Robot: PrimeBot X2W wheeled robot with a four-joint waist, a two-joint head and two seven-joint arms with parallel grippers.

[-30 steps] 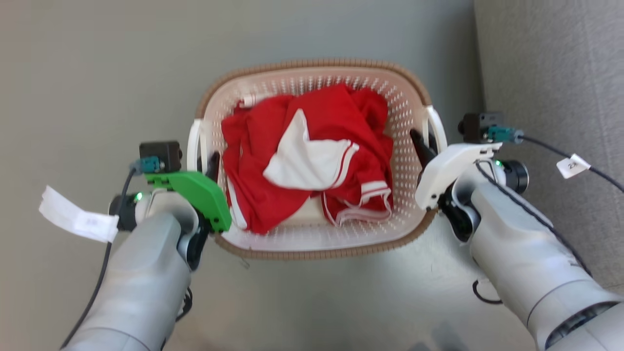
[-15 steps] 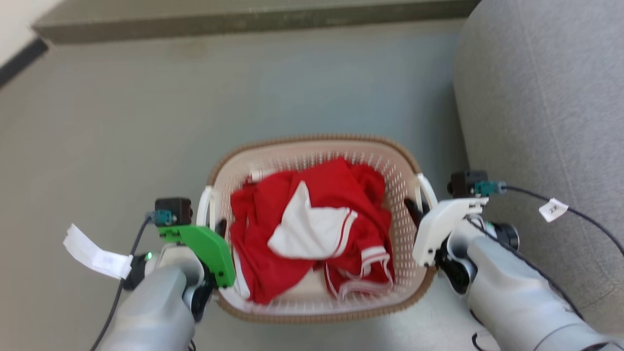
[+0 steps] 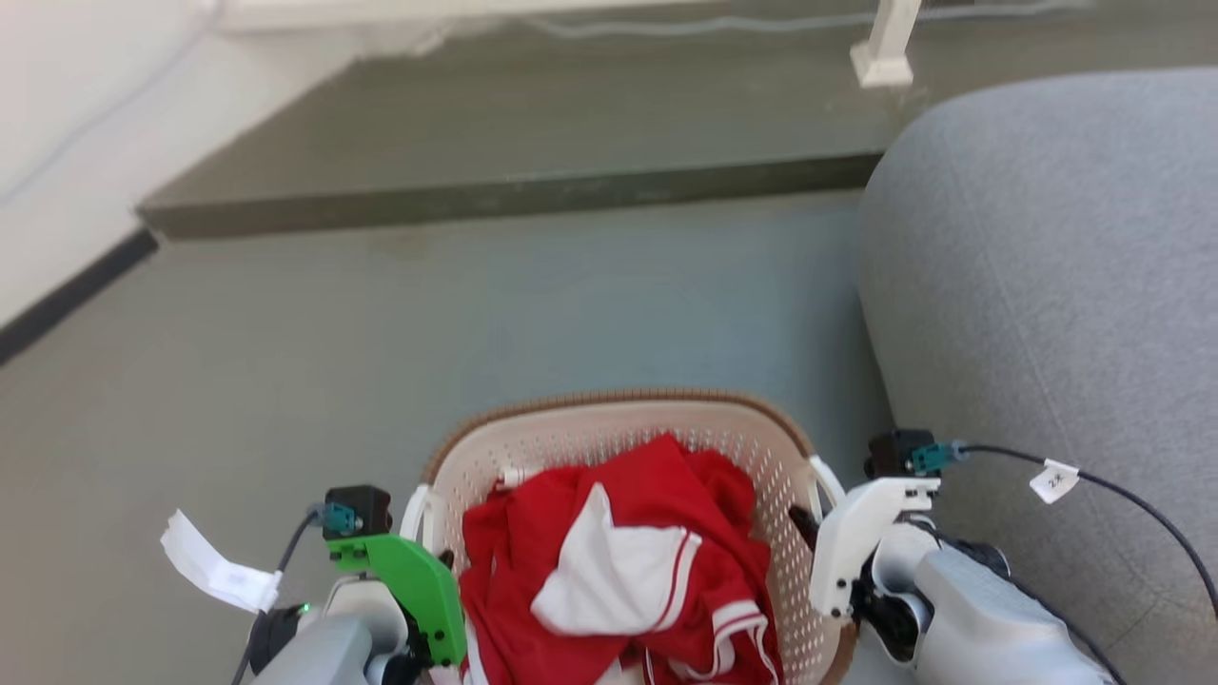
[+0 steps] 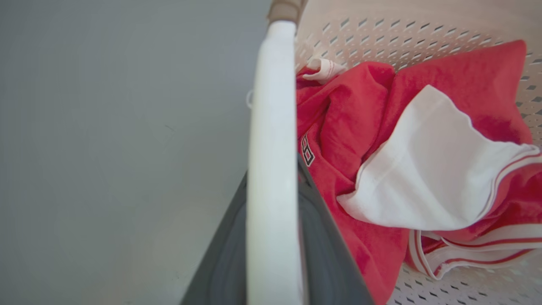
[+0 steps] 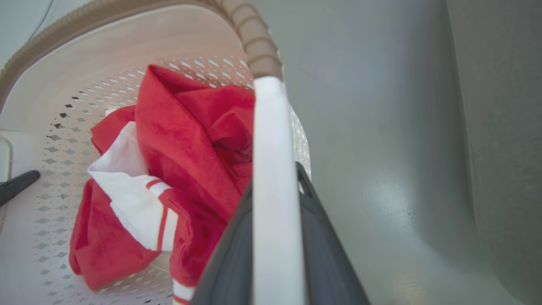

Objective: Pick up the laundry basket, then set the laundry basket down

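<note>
The laundry basket (image 3: 571, 442) is just beside the sofa (image 3: 1047, 238), on the sofa's left, over the grey floor (image 3: 476, 314). It sits level, with its open top facing up. Its long axis runs from handle to handle, straight towards the sofa, so one short end faces the sofa and the other faces away. The brown rim (image 3: 609, 394) curves round the far side. I cannot tell whether its bottom is off the floor.

A crumpled red and white shirt (image 3: 666, 504) lies inside the basket, heaped nearer the end away from the sofa.

The right gripper (image 3: 818, 523) is at the short end next to the sofa. In the right wrist view the white right handle (image 5: 271, 148) runs up between its two dark fingers (image 5: 313, 237), which are clamped against it from either side.

The left gripper (image 3: 433, 554) is at the end farthest from the sofa. In the left wrist view the left handle (image 4: 271, 127) likewise runs between its fingers (image 4: 326, 254), one inside the basket wall touching the shirt, and the jaws are closed on the handle.

Beyond the basket, a low dark step (image 3: 495, 195) crosses the floor up to the sofa's far corner.
</note>
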